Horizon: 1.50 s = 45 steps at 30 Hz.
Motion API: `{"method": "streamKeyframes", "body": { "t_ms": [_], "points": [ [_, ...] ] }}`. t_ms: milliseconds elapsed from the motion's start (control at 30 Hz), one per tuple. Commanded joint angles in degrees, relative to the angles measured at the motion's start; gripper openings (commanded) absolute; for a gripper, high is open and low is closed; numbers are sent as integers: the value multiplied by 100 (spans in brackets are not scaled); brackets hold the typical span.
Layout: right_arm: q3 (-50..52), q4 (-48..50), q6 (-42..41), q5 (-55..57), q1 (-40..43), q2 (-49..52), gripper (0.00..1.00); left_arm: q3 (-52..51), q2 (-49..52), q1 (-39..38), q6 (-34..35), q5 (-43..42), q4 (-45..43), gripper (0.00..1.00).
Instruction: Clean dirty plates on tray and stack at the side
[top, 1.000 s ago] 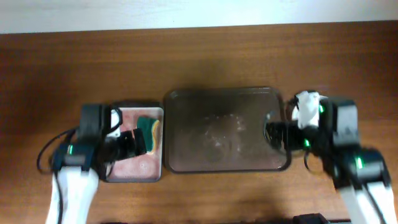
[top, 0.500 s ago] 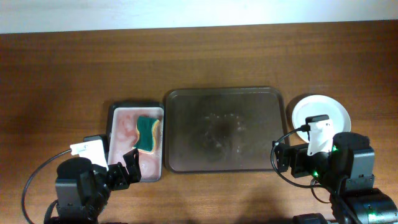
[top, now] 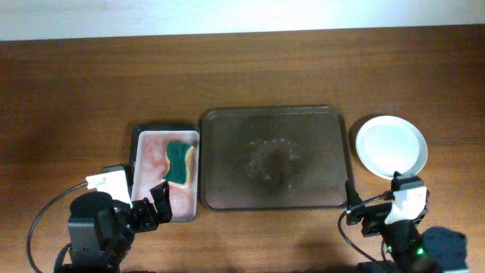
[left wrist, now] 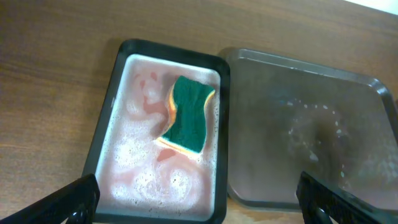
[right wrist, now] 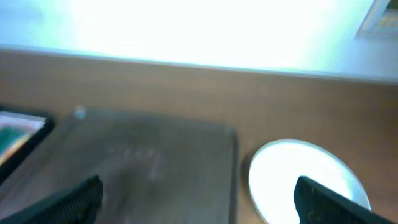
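Observation:
The grey tray (top: pixel 216 125) lies at the table's middle, wet and with no plate on it; it also shows in the left wrist view (left wrist: pixel 373 112) and the right wrist view (right wrist: pixel 149 162). A white plate (top: pixel 392 146) sits on the table right of the tray, also in the right wrist view (right wrist: pixel 298 177). A green and yellow sponge (top: pixel 179 161) lies in a black tub of pink soapy water (top: pixel 140 152), seen too in the left wrist view (left wrist: pixel 189 115). My left gripper (top: pixel 155 208) is open and empty near the tub's front. My right gripper (top: pixel 362 220) is open and empty at the front right.
The tub (left wrist: pixel 109 134) touches the tray's left edge. Bare wooden table (top: pixel 242 68) lies behind the tray. Both arms sit at the table's front edge.
Both arms have pulled back from the tub and the tray to the front edge. The white plate now lies uncovered on the table right of the tray.

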State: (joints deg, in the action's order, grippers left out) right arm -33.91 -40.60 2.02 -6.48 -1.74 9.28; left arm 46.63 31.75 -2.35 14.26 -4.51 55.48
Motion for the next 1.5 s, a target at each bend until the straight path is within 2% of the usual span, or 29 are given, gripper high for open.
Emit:
{"method": "streamKeyframes", "body": {
  "t_ms": [0, 133, 200, 367, 433, 567, 1300, 1467],
  "points": [
    [931, 837, 55, -105, 92, -826, 99, -44, -26, -15, -111, -24, -13, 99],
    [1766, 2441, 57, -70, 98, -907, 99, -44, -26, -15, -111, -24, -13, 100],
    [2321, 3609, 57, -31, 101, -907, 99, -44, -26, -15, -111, -24, -13, 99],
    [3307, 5130, 59, 205, 101, -909, 99, -44, -26, -15, -111, -24, -13, 99],
    [3359, 4870, 76, 293, 101, -909, 99, -44, -26, -15, -111, -24, -13, 99],
    [3359, 3633, 74, 291, 101, -909, 99, -44, -26, -15, -111, -24, -13, 99],
    [3359, 3639, 74, 289, 101, -907, 99, -44, -28, -15, -111, -24, -15, 99],
    [3359, 3639, 74, 289, 101, -907, 99, -407, -551, -11, -114, 310, -35, 100]
  ]
}}
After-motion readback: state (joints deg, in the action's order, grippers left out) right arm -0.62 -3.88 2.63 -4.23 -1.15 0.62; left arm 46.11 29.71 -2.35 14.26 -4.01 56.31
